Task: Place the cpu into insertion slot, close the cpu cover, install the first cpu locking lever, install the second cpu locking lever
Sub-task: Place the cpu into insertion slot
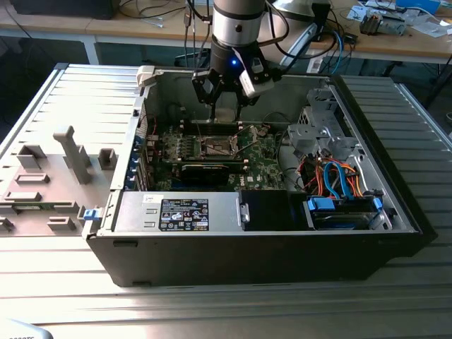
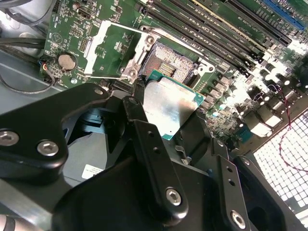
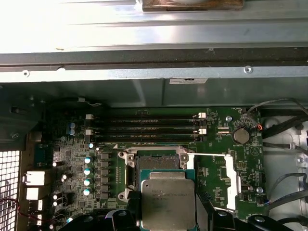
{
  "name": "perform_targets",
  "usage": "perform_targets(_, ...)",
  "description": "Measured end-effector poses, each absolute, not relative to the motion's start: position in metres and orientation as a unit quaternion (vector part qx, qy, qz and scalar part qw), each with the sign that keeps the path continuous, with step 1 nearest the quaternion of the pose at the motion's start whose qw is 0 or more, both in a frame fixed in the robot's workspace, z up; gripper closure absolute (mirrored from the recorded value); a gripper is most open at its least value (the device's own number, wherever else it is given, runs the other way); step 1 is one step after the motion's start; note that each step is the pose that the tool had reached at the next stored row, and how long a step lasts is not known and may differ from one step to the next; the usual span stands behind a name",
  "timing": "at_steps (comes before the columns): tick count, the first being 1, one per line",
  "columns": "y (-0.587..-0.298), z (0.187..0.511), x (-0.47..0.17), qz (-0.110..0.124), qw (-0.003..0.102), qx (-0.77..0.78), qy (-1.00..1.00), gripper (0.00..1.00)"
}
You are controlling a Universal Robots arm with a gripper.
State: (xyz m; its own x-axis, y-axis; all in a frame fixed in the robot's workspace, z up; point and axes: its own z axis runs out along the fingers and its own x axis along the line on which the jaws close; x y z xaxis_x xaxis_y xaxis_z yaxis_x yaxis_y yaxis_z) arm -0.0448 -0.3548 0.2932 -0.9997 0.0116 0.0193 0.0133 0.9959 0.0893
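My gripper (image 1: 226,107) hangs inside the open computer case, shut on the cpu (image 1: 226,113), a flat square plate with a dull metallic face. In both wrist views the cpu (image 2: 171,107) (image 3: 168,202) sits between black fingers (image 2: 144,118), a little above and to one side of the insertion slot (image 2: 166,60) (image 3: 156,163). The slot (image 1: 217,147) is a dark square recess with a silvery rim on the green board. The cpu cover (image 2: 103,41) (image 3: 231,180) is swung open and lies flat beside the slot. A thin locking lever (image 3: 207,154) stands free alongside it.
Memory slots (image 3: 144,122) run along one side of the slot. A silvery-grey power supply (image 1: 191,212) fills the case front, and a drive cage with blue and orange cables (image 1: 339,187) is at the exterior view's right. A grey fixture (image 1: 63,166) lies outside, at the left.
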Motion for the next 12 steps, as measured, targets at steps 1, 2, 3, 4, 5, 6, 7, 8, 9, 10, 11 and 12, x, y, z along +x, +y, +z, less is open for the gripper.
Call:
perform_targets(1,-0.3548,0.2930,-0.0448,-0.045,0.009,-0.006,-0.999,0.46)
perform_targets(2,-0.3548,0.2928,-0.0448,-0.045,0.009,-0.006,-0.999,0.46)
perform_targets(3,-0.3548,0.2926,-0.0448,-0.045,0.009,-0.006,-0.999,0.46)
perform_targets(4,-0.3548,0.2924,-0.0448,-0.045,0.009,-0.006,-0.999,0.46)
perform_targets(5,-0.3548,0.2922,-0.0448,-0.045,0.009,-0.006,-0.999,0.46)
perform_targets(6,-0.3548,0.2920,-0.0448,-0.045,0.009,-0.006,-0.999,0.46)
perform_targets(7,-0.3548,0.2918,-0.0448,-0.045,0.009,-0.006,-0.999,0.46)
perform_targets(8,-0.3548,0.2914,-0.0448,-0.045,0.009,-0.006,-0.999,0.46)
perform_targets(9,-0.3548,0.2912,-0.0448,-0.045,0.009,-0.006,-0.999,0.46)
perform_targets(10,-0.3548,0.2910,-0.0448,-0.045,0.009,-0.006,-0.999,0.46)
perform_targets(11,-0.3548,0.2909,-0.0448,-0.045,0.009,-0.006,-0.999,0.46)
perform_targets(12,-0.3548,0.2907,-0.0448,-0.045,0.009,-0.006,-0.999,0.46)
